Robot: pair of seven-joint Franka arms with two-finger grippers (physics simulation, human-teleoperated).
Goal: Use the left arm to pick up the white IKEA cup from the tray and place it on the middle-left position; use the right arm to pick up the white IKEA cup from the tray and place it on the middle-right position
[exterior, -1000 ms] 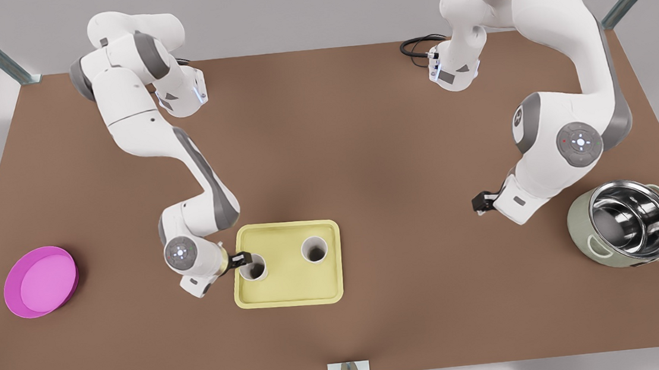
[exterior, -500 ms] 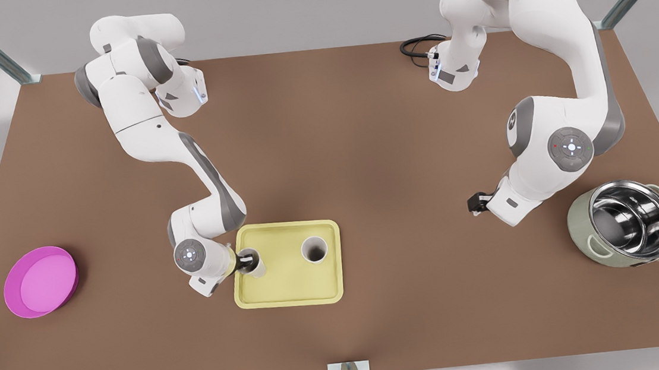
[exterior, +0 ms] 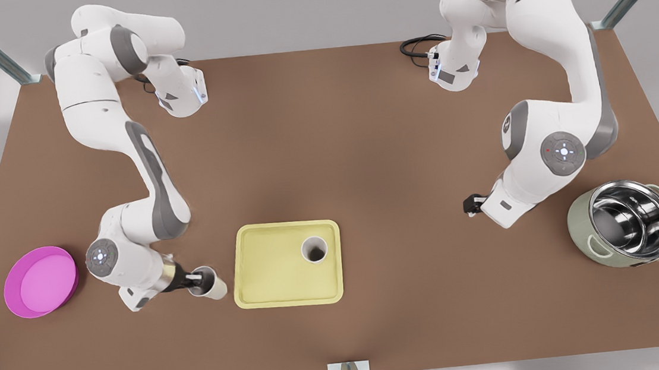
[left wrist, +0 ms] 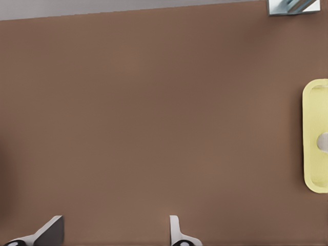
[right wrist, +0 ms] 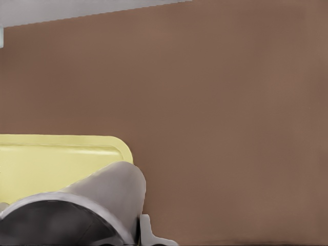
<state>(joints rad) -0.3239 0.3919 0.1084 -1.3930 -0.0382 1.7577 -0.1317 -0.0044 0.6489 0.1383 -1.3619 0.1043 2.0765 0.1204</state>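
We are seeing the right gripper (exterior: 195,276) pinching a cup (exterior: 213,287) that is tilting rim-first toward it, beside the tray (exterior: 267,293), while the left gripper (exterior: 469,204) is waiting, jaws spread.

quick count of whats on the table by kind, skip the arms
cups: 2
tray: 1
pink dish: 1
pot: 1
total: 5
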